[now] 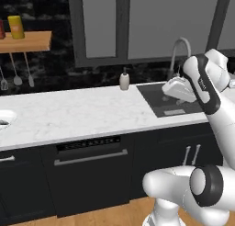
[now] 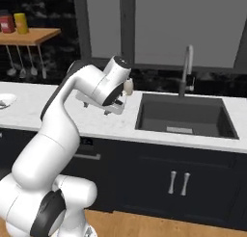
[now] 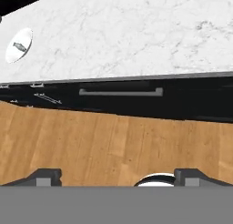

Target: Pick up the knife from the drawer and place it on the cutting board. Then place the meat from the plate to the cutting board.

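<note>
The hand [image 3: 116, 175], fingers spread and empty, hangs in front of the marble table [image 1: 78, 115], facing the wood floor. The plate [image 3: 19, 45] sits far left; the knife's drawer isn't identifiable, so locating and squaring to it seems wise.

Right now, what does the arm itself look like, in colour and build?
A glossy white arm of rounded, tubular links with dark grey-black rings at the joints. The gripper ends in two small dark grey, blocky fingertips. No cables or markings are visible.
</note>
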Available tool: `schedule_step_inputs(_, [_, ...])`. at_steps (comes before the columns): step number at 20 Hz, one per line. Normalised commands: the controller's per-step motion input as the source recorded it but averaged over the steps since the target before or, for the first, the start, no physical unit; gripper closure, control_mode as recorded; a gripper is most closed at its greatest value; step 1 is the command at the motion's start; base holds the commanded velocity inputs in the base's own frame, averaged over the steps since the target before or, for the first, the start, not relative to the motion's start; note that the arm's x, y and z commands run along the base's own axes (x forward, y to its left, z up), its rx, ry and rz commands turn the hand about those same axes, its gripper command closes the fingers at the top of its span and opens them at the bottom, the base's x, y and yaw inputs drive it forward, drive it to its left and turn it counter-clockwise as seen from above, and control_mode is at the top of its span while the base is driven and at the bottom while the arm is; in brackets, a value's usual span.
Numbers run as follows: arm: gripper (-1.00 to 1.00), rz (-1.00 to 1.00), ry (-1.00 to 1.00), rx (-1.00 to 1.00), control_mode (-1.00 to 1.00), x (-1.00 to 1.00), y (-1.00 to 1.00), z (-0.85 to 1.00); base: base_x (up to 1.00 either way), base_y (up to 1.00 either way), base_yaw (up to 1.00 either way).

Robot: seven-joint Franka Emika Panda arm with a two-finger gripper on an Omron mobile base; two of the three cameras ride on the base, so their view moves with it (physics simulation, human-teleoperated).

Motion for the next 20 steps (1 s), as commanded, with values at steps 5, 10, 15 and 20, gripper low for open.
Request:
schedule_step_inputs(5, [-1.00, 0.00, 0.00, 0.00, 1.00, 0.00, 0.00, 0.00, 0.12, 1.00, 0.00])
schedule_step_inputs(10, [-1.00, 0.00, 0.00, 0.00, 1.00, 0.00, 0.00, 0.00, 0.03, 1.00, 0.00])
schedule_step_inputs(15, [-1.00, 0.00, 0.00, 0.00, 1.00, 0.00, 0.00, 0.00, 0.23, 1.00, 0.00])
schedule_step_inputs(20, [-1.00, 0.00, 0.00, 0.00, 1.00, 0.00, 0.00, 0.00, 0.28, 1.00, 0.00])
